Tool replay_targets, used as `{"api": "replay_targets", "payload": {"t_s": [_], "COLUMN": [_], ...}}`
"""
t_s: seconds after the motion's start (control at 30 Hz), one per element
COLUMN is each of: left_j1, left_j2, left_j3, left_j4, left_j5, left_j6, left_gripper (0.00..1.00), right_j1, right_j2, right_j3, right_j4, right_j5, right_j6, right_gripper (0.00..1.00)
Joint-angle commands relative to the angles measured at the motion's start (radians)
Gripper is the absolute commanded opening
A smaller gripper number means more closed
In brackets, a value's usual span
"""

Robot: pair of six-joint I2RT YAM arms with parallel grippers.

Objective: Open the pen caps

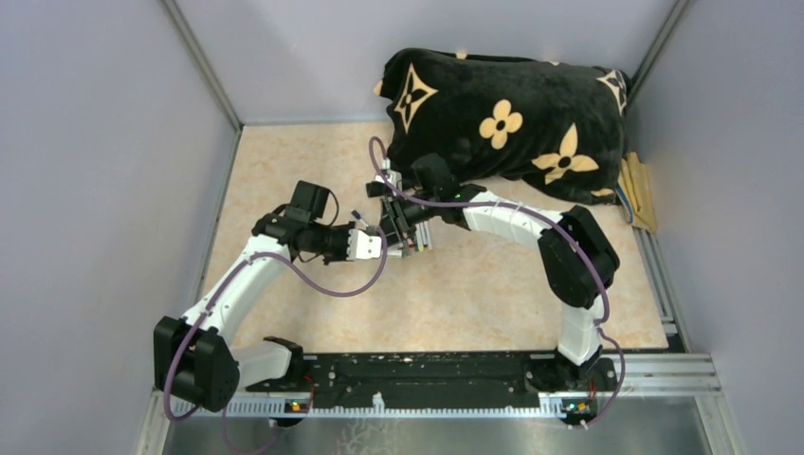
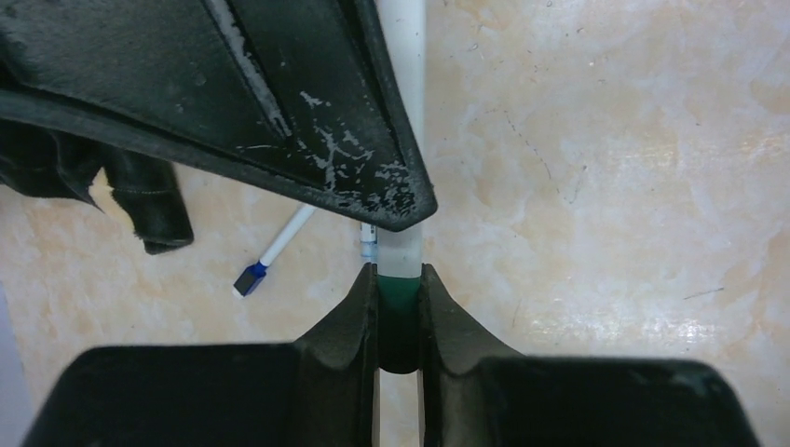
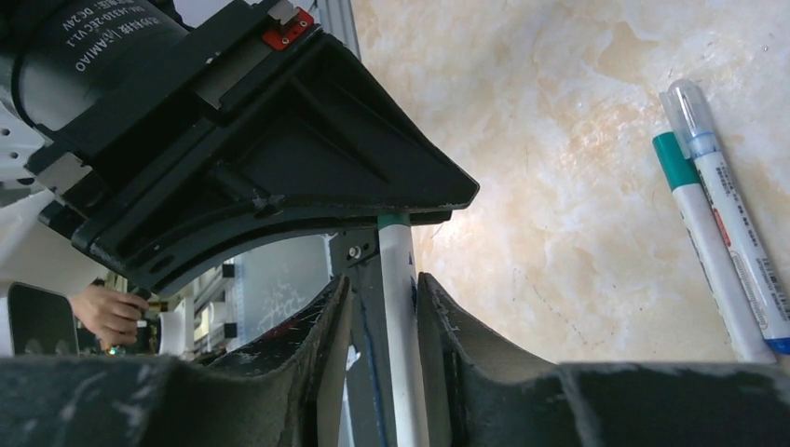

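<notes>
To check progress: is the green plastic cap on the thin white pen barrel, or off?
On. The green plastic cap, pinched by the left gripper, sits flush on the thin white pen barrel, no gap between them.

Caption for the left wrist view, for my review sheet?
Left gripper pinches the green cap of a white pen; a blue-tipped pen lies on the tabletop nearby.

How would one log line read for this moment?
left gripper: shut on green cap | right gripper: open around pen barrel | cap: on pen
</notes>
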Motion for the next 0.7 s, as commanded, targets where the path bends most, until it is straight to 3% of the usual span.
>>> {"api": "replay_targets", "payload": {"t_s": [0.0,0.27,0.47,0.67], "left_j1": [-0.008,-0.008,-0.012,-0.016], "left_j2": [-0.002,-0.024,-0.032,-0.038], "left_j3": [0.022,0.017,0.01,-0.006], "left_j4": [0.033,0.047,0.025,0.044], "left_j5": [-0.011,-0.015,-0.021,-0.11], "left_j6": [-0.031,-0.032,0.013,0.061], "left_gripper": [0.0,0.0,0.0,0.0], "right_j1": [0.009,0.008,0.007,0.006], "right_j2": [-0.048,-0.092,-0.116,-0.143], "right_j3": [-0.047,-0.116,-0.134,-0.123], "right_j4": [0.127,0.164,0.218,0.121], "right_j5": [-0.007,0.002,0.015,0.068], "right_j6": [0.062,0.079,0.124,0.078], "right_gripper": [0.33,0.32,0.02,0.0]}}
